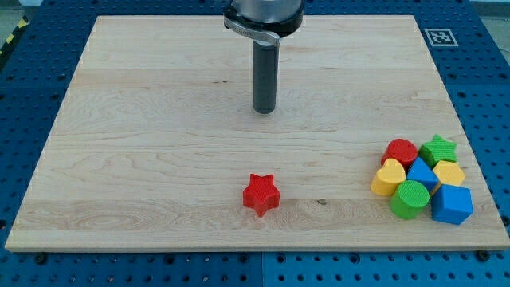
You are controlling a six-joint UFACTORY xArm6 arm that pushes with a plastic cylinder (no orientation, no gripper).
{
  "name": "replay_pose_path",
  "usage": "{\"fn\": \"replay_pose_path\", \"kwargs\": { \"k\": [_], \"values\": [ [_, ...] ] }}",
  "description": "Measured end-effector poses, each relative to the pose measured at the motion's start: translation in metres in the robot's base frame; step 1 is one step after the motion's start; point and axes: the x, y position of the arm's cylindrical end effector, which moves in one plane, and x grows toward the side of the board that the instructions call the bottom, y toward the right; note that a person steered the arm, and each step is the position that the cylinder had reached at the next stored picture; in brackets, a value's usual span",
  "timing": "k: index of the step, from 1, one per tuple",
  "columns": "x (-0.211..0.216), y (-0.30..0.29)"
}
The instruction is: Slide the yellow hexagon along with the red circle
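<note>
The yellow hexagon (449, 172) sits in a tight cluster of blocks at the view's lower right, partly hidden behind a blue block. The red circle (400, 151) is at the cluster's upper left, a short way from the hexagon with a blue block between them. My tip (264, 111) rests on the board near the top centre, far to the left of and above the cluster, touching no block.
The cluster also holds a green star (439, 148), a yellow heart (388, 178), a green circle (409, 198), a blue block (421, 173) and another blue block (452, 204). A red star (260, 194) lies alone at bottom centre. The board's right edge (468, 151) is close to the cluster.
</note>
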Motion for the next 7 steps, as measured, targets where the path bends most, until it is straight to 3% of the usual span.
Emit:
{"fn": "replay_pose_path", "kwargs": {
  "k": [6, 7],
  "values": [
    [0.005, 0.006],
    [0.003, 0.074]
  ]
}}
